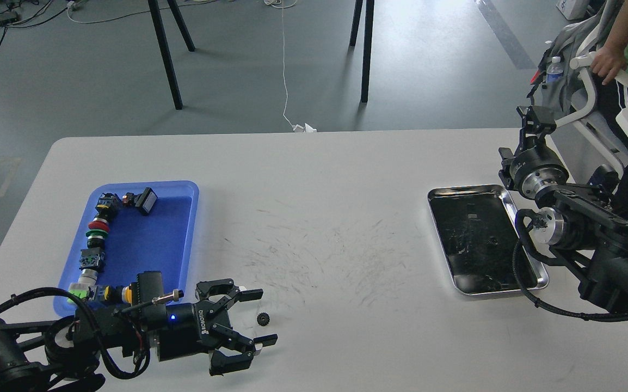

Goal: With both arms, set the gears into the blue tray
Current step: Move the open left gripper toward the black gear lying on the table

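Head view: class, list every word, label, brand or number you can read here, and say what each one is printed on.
White lettering runs along the body of the left gripper, but it is too small and turned sideways to read with certainty.
The label on the water bottle is too small and blurred to read.
No readable text on the blue tray, steel tray or table.

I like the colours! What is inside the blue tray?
The blue tray holds coloured push-button switches lined along its far and left sides. No gear is in it; one gear lies on the table between the left pincer's open fingers. The arm covers the tray's near corner.
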`<action>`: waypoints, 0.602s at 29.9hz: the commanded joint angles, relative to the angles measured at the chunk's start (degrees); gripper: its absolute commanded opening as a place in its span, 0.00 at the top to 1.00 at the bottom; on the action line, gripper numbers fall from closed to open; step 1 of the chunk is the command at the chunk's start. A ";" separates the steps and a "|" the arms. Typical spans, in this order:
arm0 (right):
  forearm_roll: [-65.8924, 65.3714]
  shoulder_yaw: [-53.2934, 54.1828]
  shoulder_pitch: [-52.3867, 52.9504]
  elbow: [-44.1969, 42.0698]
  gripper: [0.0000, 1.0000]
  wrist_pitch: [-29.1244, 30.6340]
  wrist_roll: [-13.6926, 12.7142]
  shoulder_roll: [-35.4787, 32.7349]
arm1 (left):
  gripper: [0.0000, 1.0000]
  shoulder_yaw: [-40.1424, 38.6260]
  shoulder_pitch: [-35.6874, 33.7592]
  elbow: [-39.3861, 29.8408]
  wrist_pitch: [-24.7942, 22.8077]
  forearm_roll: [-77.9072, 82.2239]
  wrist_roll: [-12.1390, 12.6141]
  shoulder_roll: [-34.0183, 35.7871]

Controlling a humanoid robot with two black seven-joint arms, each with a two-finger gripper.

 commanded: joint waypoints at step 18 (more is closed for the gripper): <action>-0.10 -0.51 0.26 0.02 0.03 -0.01 0.03 0.01 | 0.24 -0.09 1.15 4.60 0.27 -0.11 0.00 -3.76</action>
